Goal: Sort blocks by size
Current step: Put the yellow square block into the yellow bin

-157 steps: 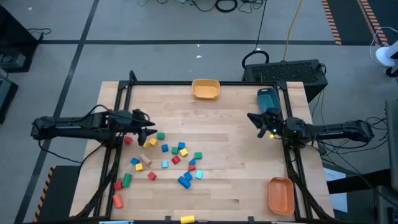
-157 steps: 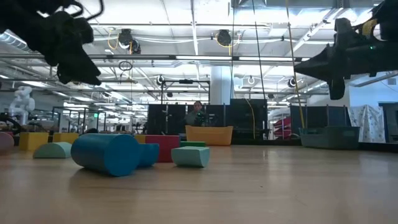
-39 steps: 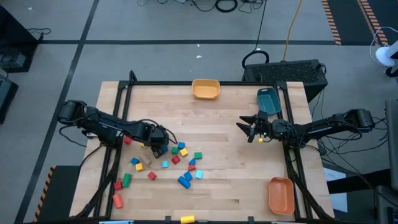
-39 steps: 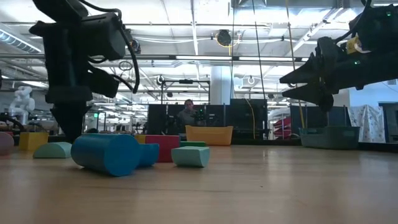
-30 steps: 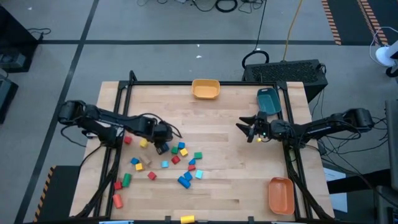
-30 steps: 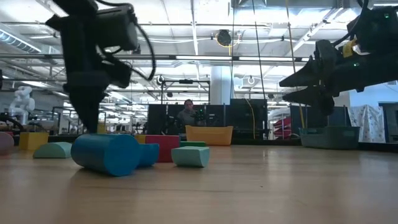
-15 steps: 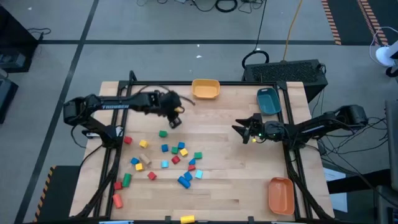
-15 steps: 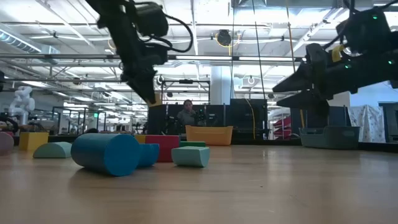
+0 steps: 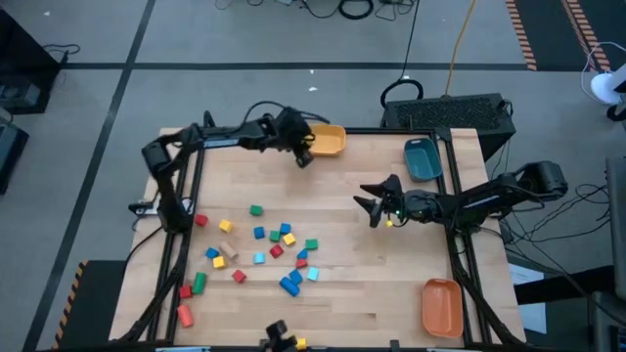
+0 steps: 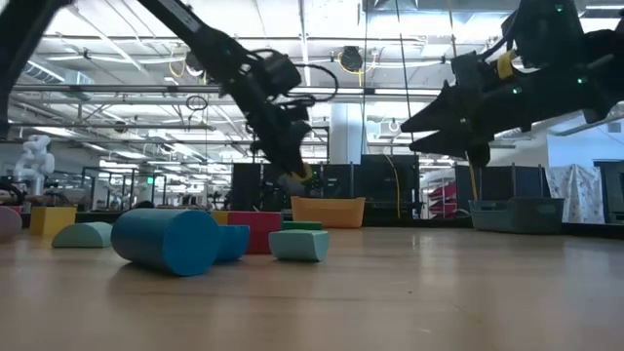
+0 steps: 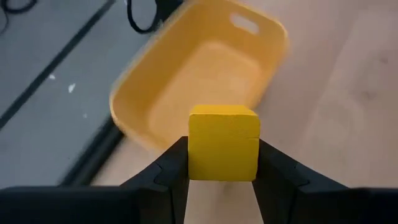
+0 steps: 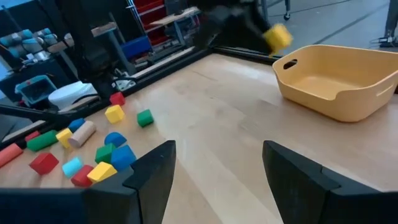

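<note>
The pale wooden tabletop point(image 9: 342, 293) sits on a grey floor crossed by dark tape lines, a black rail frame point(image 9: 186, 196) running along its edges. Its middle and far-right stretches are bare wood; most of the open room lies between the block scatter and the right side. Beyond the tabletop, the low view shows a large hall with ceiling lights, racks and dark screens. No writing can be read on anything.

Three bins sit along the edges: a yellow plastic bin point(image 9: 327, 141) at the far edge, a teal bin point(image 9: 423, 159) near the far-right corner, and an orange bin point(image 9: 441, 306) at the near-right corner.

The left arm reaches along the far edge, and the left gripper point(image 9: 302, 153) hangs just beside the yellow bin — its jaws pinch a yellow wooden cube point(image 11: 223, 142) by two opposite faces, with the bin's open mouth right behind it in the left wrist view. The right gripper point(image 9: 371, 209) hovers over bare wood right of centre, jaws spread and holding nothing.

The remaining small coloured wooden blocks point(image 9: 259, 249) — red, blue, cyan, green, yellow and plain wood — lie loosely scattered on the near-left part of the tabletop, well apart from all three bins.
</note>
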Robot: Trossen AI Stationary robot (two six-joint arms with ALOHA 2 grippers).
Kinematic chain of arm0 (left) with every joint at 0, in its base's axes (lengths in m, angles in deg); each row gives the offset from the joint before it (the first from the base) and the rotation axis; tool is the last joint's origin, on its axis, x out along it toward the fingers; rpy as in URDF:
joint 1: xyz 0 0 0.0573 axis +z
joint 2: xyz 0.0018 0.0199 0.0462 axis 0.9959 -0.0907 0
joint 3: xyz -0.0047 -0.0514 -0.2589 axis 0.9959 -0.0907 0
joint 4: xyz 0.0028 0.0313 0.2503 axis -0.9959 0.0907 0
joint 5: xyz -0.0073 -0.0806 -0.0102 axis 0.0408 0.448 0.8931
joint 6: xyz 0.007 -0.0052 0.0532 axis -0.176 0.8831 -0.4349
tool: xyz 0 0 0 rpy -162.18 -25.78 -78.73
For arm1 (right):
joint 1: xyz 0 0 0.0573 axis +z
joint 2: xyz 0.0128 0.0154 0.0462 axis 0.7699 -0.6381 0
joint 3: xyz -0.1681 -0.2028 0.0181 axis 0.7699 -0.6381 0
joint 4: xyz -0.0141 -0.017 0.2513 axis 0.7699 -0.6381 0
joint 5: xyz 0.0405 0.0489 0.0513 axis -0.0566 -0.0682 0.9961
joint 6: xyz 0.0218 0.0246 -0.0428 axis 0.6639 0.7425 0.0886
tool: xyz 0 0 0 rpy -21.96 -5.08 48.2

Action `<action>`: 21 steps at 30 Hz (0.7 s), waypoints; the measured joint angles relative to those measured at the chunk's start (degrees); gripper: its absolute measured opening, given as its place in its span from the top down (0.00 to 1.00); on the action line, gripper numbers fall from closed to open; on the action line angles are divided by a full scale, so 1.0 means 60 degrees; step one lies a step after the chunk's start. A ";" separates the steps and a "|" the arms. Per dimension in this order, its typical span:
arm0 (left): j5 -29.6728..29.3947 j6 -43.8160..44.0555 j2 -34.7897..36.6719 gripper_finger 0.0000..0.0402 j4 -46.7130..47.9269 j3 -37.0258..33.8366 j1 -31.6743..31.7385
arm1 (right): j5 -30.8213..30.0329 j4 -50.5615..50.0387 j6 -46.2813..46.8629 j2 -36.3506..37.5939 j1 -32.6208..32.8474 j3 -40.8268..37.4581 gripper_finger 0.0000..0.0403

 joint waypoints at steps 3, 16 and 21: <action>0.0010 -0.0023 -0.0649 0.66 0.0086 0.0651 0.0186 | -0.0033 -0.0007 -0.0010 0.0000 -0.0004 0.0000 0.43; 0.0021 0.0070 -0.1747 0.64 0.0086 0.1502 0.0472 | -0.0026 -0.0299 -0.0080 0.0000 -0.0004 -0.0007 0.43; 0.0021 0.0069 -0.1754 0.54 -0.0008 0.1502 0.0454 | -0.0026 -0.0288 -0.0080 0.0000 0.0000 -0.0007 0.43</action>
